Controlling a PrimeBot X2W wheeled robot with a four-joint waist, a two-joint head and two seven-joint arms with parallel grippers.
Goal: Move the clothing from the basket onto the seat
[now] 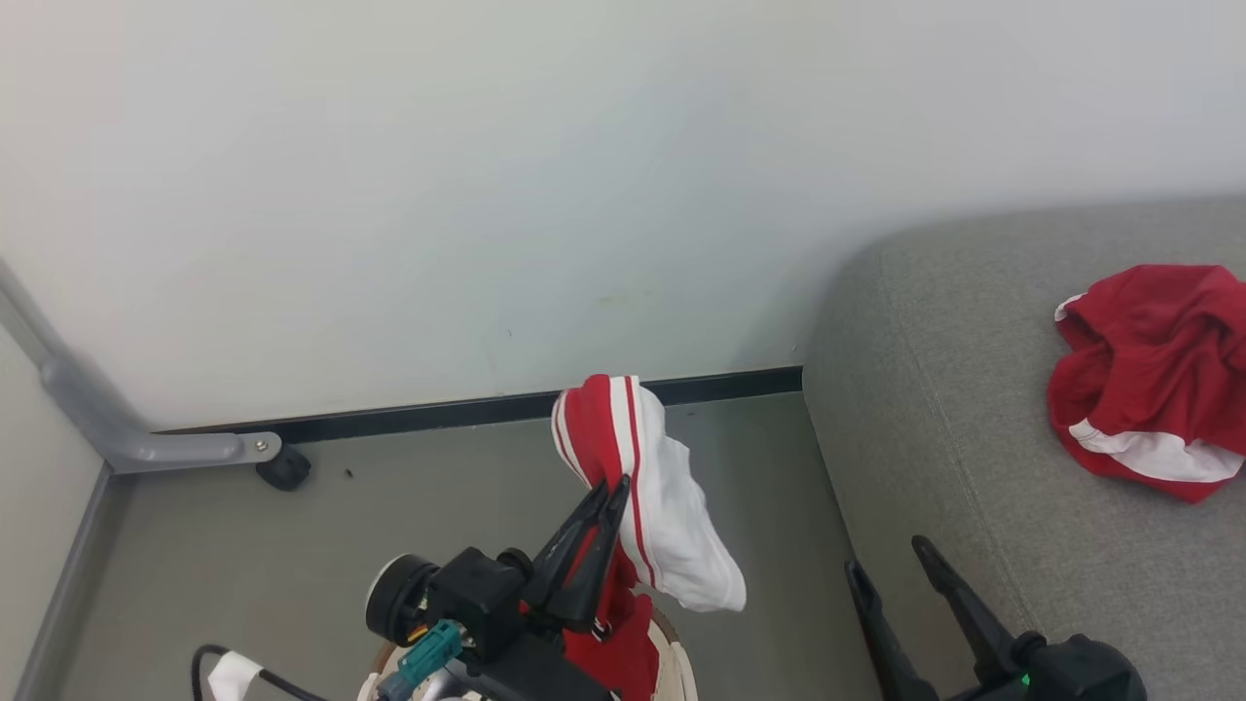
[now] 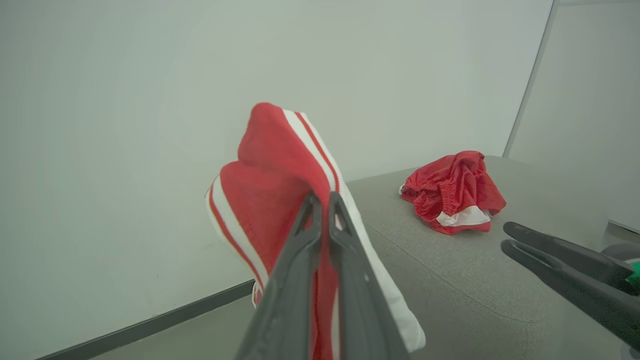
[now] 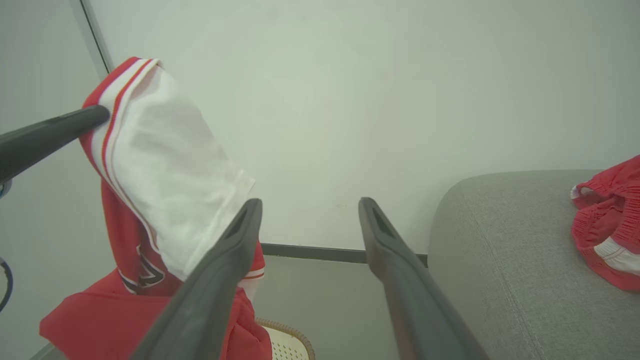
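From the head view, the left gripper (image 1: 611, 492) has its jaws clenched on a red-and-white garment (image 1: 672, 516), raised near the seat (image 1: 973, 438), where another garment (image 1: 1149, 380) lies. Left wrist view: the jaws pinch the fabric's fold. Right wrist view: the right gripper (image 3: 310, 205) has its jaws released and empty; the held cloth hangs above the basket (image 3: 287, 345).

Head camera: high, angled down; wall (image 1: 487, 195) at 12 o'clock, seat (image 1: 973, 467) at 3 o'clock. Left wrist camera: near-level, close, seat at 4 o'clock. Right wrist camera: faces wall, seat at 4 o'clock. All views share seat and wall.
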